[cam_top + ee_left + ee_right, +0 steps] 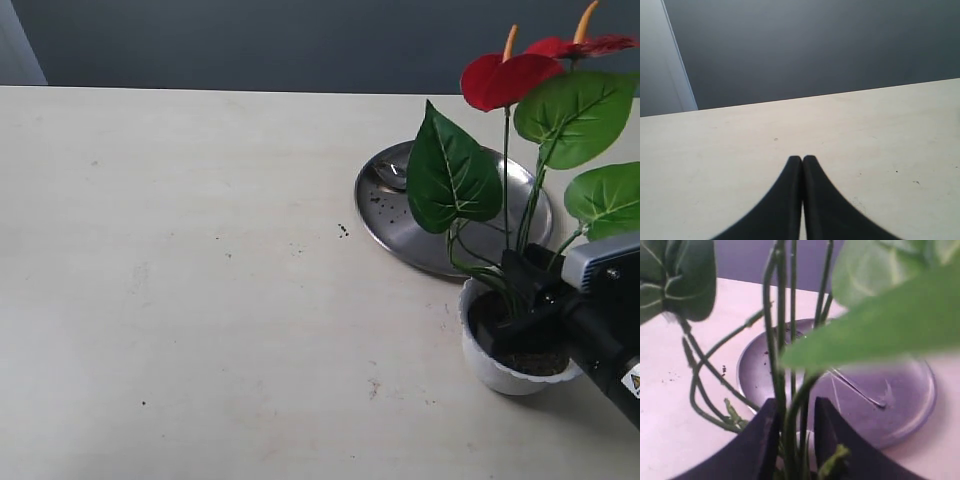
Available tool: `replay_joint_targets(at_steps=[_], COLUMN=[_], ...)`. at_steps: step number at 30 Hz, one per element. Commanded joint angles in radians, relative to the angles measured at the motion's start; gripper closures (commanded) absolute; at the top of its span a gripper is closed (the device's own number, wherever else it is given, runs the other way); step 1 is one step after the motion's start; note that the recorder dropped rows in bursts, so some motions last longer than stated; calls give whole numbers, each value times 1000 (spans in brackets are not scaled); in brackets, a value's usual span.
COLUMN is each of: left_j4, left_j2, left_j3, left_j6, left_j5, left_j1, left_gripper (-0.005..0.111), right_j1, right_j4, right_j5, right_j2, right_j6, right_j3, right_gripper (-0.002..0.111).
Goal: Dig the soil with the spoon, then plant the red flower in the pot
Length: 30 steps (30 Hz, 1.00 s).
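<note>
The red flower point(508, 80) stands upright with its stems going down into the white pot point(500, 372) at the right front of the table. Dark soil point(540, 362) shows inside the pot. My right gripper point(520, 285) is just above the pot's rim. In the right wrist view its fingers point(796, 407) close round the bundle of green stems point(775, 340). The spoon point(390, 172) lies on the back left part of the steel plate point(400, 228), behind the pot. My left gripper point(802, 159) is shut and empty over bare tabletop, and it is outside the exterior view.
A few soil crumbs point(343, 230) lie on the table left of the plate, and more speckle the plate itself. The large green leaves point(455, 175) overhang the plate. The table's far edge meets a dark wall.
</note>
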Motion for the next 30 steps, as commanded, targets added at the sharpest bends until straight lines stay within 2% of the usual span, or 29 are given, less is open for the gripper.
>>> replay_joint_targets(at_steps=[1,10,12,15,30], left_j4=[0,0,0,0,0], left_j2=[-4,-4,-4,-4,-4], left_j3=[-3,-3,-3,-3,-3], left_j6=[0,0,0,0,0], left_j5=[-7,-7,-7,-7,-7], left_j1=[-7,-7,-7,-7,-7], left_gripper=[106,106,106,106,106], right_j1=[-5,-5,-5,-5,-5], right_j4=[25,32,38,40,70], right_j5=[3,7,16,38,154], right_j2=[3,3,3,3,3], right_j6=[-1,-1,-1,6,26], right_j3=[7,7,7,7,7], right_gripper=[81,83,90,109,109])
